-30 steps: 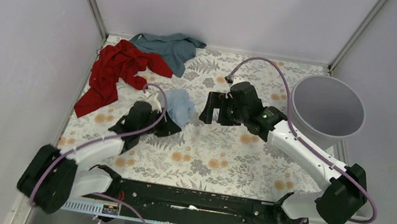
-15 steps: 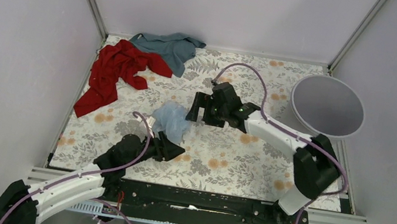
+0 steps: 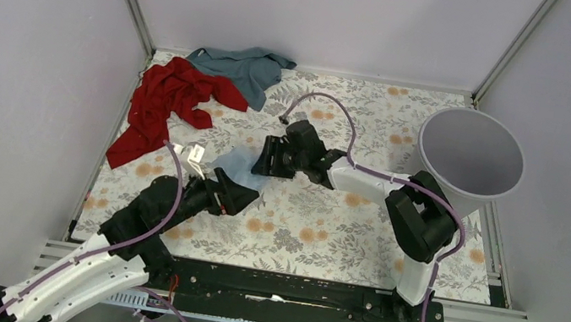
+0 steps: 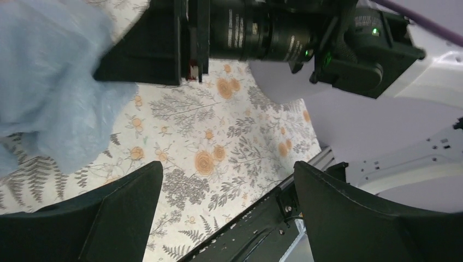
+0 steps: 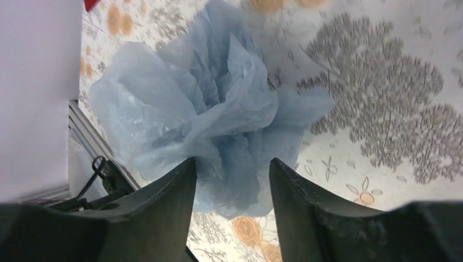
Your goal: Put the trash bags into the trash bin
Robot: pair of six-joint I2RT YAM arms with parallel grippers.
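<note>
One trash bag (image 3: 237,161), pale blue and crumpled into a loose bunch, sits on the floral table (image 3: 323,228) a little left of centre, well apart from the trash bin (image 3: 471,153), which stands tilted at the far right corner with its mouth open and nothing visible inside. The right gripper (image 3: 259,160) reaches in from the right and straddles the bag; its wrist view shows both fingers (image 5: 164,213) partly drawn in with bag film filling the gap, but whether they actually pinch it cannot be told. The left gripper (image 3: 247,197) sits just near of the bag, jaws spread wide with only table showing between them, clear of the plastic. A red cloth (image 3: 161,101) and a teal-grey cloth (image 3: 245,66) lie at the far left, apart from both grippers.
</note>
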